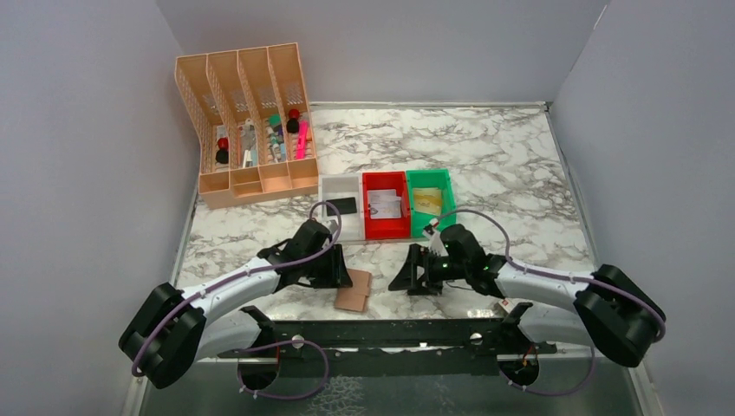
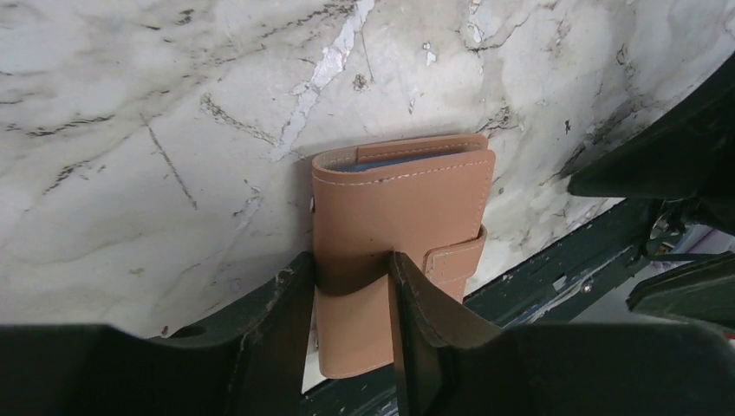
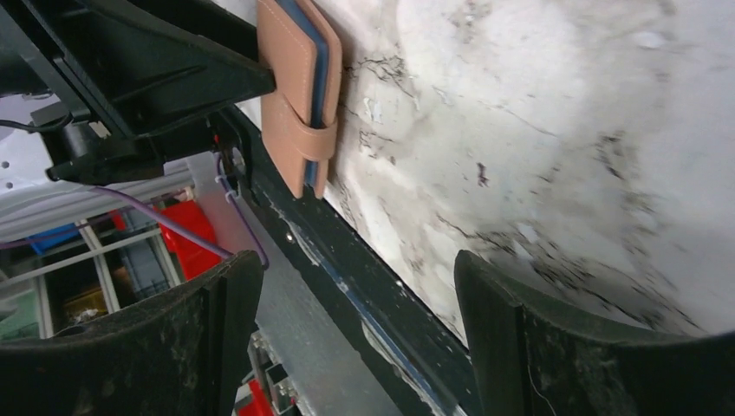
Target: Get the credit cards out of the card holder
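We count one card holder [image 1: 354, 290], strapped shut, flat at the near edge of the table [image 1: 520, 165]. The left gripper [image 2: 349, 264] stands part-open over it, perhaps touching. The right gripper [image 3: 357, 260] gapes empty nearby. Any credit cards inside are hidden.

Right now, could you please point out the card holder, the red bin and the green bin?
card holder [image 2: 399, 208], left wrist view, brown front cover.
red bin [image 1: 385, 177], top view, far wall.
green bin [image 1: 429, 175], top view, far wall.
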`<state>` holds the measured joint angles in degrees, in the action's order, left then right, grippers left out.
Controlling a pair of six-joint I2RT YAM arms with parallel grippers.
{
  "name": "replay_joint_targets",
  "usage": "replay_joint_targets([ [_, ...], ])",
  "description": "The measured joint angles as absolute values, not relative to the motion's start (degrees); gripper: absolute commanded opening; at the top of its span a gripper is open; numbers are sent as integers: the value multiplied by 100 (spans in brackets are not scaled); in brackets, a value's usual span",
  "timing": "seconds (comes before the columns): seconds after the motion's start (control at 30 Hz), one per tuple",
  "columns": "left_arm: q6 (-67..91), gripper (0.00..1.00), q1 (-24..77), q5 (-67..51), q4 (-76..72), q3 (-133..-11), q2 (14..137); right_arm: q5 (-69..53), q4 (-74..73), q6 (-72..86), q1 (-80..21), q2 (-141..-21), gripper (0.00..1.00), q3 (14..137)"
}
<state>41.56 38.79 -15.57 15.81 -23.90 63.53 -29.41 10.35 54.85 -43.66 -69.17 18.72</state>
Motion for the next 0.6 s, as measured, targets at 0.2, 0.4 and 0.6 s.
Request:
replay_joint_targets([
  [0.2,4355,29,4106,-1608,1479,-2397,6504,-2812,2447,6261,-4969,-8088,73,1879],
  [0.4,4659,24,4541,-1601,1234,-2416,6700,-2867,3492,6744,-5266,-8997,54,2029],
  [0.6,4888,27,4703,-1533,1151,-2475,6823,-2869,3354,6683,-5288,-9122,28,2102],
])
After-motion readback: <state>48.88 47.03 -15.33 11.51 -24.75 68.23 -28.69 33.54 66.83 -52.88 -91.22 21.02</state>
